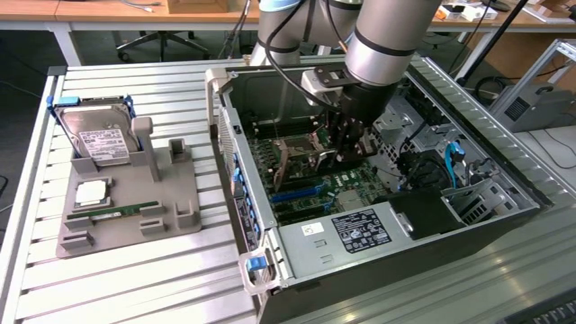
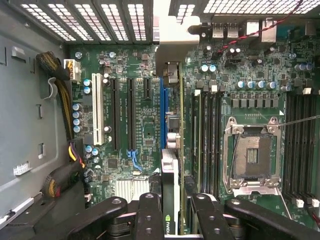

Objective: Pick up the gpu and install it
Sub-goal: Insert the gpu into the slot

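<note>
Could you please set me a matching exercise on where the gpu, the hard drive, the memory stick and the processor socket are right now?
Things:
1. gpu
2. hard drive
3. memory stick
4. processor socket

Places:
A. propped up at a tilt in the grey tray
B. on the motherboard, with no chip in it
C. held edge-on in the gripper, inside the computer case
D. lying flat in the grey tray

Pairs: 1-C; 2-A; 3-D; 4-B.
</note>
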`<state>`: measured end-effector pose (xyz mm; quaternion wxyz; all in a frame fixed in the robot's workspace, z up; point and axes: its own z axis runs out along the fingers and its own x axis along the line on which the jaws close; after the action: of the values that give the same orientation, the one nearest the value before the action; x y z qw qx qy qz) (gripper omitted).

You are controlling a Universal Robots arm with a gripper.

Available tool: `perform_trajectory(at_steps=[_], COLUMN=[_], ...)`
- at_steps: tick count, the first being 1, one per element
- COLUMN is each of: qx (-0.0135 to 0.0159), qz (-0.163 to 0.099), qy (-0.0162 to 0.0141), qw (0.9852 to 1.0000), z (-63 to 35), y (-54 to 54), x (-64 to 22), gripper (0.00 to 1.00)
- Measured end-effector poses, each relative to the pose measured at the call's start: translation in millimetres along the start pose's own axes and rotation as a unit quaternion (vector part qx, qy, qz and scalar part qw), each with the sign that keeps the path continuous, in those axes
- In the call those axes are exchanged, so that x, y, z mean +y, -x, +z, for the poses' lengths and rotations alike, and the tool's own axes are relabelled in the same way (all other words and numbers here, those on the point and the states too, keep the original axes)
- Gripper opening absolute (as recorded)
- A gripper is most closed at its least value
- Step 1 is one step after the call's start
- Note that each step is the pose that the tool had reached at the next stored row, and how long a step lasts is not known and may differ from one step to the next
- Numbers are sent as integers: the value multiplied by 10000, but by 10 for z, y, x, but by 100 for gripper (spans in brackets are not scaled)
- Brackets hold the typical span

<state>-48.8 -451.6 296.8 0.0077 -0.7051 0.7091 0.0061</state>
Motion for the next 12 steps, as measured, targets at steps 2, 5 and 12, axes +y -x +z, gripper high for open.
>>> perform_trajectory(at_steps=[2,5,12], qx=[0,1,1], qz=[0,0,0], qy=[0,0,-3], qw=[10000,10000,10000], z=[1,0,79], y=[-7,-34,-36], x=[1,2,159], gripper=[27,27,27])
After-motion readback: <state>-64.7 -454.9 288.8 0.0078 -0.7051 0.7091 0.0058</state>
